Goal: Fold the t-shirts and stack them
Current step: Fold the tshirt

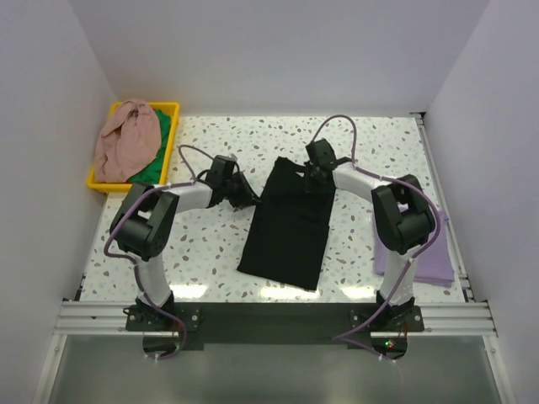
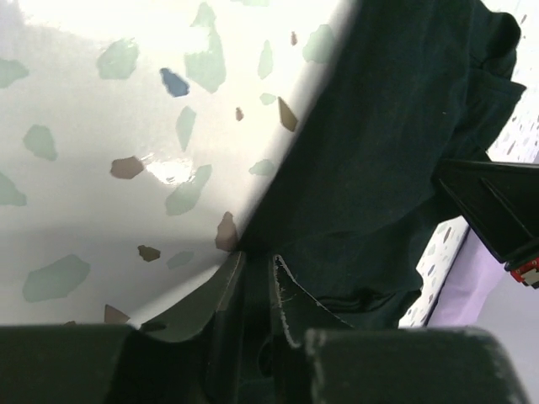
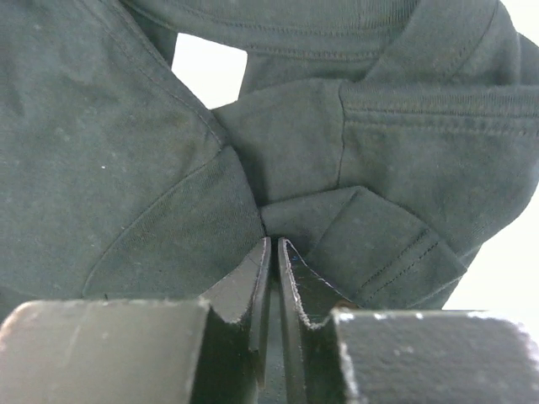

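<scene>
Left gripper (image 2: pixel 257 257): fingers almost together with a thin slit between them. Tips sit low on the desk (image 1: pixel 210 252) at the left edge of the black shirt (image 1: pixel 285 227). Cannot tell whether any cloth is caught.

Right gripper (image 3: pixel 274 244): same thin slit, tips pressed into a crease at the shirt's far end. Hold not readable either.

Black shirt: mid-desk, folded lengthways into 1 long panel. It runs from the far middle toward the near edge, slightly tilted, with the near hem flat. The far end is rumpled: 1 sleeve tucked over, stitched cuff and ribbed collar showing, a small patch of desk visible through a gap.

Purple shirt (image 1: pixel 438 257): folded flat at the right edge, toward the near corner.

Pink shirt (image 1: pixel 126 139) and green shirt (image 1: pixel 150 171): heaped in the bin (image 1: pixel 165 104), far left corner.
</scene>
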Motion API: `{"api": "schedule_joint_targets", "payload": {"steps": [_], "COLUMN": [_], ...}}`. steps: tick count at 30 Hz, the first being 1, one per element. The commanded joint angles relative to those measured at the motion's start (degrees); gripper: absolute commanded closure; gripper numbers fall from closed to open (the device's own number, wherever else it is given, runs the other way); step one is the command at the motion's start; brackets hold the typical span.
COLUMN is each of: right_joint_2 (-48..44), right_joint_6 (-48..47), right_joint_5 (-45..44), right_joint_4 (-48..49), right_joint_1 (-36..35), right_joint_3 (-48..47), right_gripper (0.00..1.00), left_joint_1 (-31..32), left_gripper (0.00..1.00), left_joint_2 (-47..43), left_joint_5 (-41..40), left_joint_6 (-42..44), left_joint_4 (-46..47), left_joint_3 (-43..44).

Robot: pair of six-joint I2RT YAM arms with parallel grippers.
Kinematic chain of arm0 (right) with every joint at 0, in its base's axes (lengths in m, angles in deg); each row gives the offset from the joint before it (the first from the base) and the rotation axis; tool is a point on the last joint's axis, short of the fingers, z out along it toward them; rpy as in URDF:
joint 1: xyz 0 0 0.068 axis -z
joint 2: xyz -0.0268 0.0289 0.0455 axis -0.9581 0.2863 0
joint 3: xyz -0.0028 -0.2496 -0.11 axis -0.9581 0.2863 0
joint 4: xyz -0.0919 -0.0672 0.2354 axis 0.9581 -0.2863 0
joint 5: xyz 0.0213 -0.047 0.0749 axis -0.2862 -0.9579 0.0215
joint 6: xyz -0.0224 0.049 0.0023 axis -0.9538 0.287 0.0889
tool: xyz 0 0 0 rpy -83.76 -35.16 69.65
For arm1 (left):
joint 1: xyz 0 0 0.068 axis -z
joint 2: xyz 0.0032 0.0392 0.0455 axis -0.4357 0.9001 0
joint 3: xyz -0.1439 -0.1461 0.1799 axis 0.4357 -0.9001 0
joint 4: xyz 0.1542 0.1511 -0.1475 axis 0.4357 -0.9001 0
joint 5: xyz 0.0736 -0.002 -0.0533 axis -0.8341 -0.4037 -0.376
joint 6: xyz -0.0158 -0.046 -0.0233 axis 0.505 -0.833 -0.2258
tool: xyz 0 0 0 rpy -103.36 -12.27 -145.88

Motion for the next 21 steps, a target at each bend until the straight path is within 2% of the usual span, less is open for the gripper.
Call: {"api": "schedule_joint_targets", "payload": {"steps": [1,6,16,21], "right_joint_2": [0.8,4.1,14.8,21.7], "right_joint_6": [-0.3,-0.2,-0.5,-0.7], "right_joint_5": [-1.0,0.0,2.4,3.2], "right_joint_4": [0.1,0.0,-3.4,-7.2], "right_joint_1": [-0.1,-0.1,-0.1,-0.1], "right_joint_3": [-3.9,-7.2,-18.0,-27.8], "right_gripper": [0.87,0.86,0.85,0.84], "left_joint_1": [-0.6,-0.6,-3.4,-5.4], "left_gripper": [0.77,0.72,0.72,0.72], "left_joint_2": [-0.4,-2.0,-6.2,-6.3], "left_joint_5": [2.0,2.2,3.3,4.0], "left_joint_6": [2.6,2.6,0.9,1.1], "left_joint_4": [1.2,1.0,2.1,1.9], "left_joint_3": [3.6,3.5,-0.8,-0.9]}}
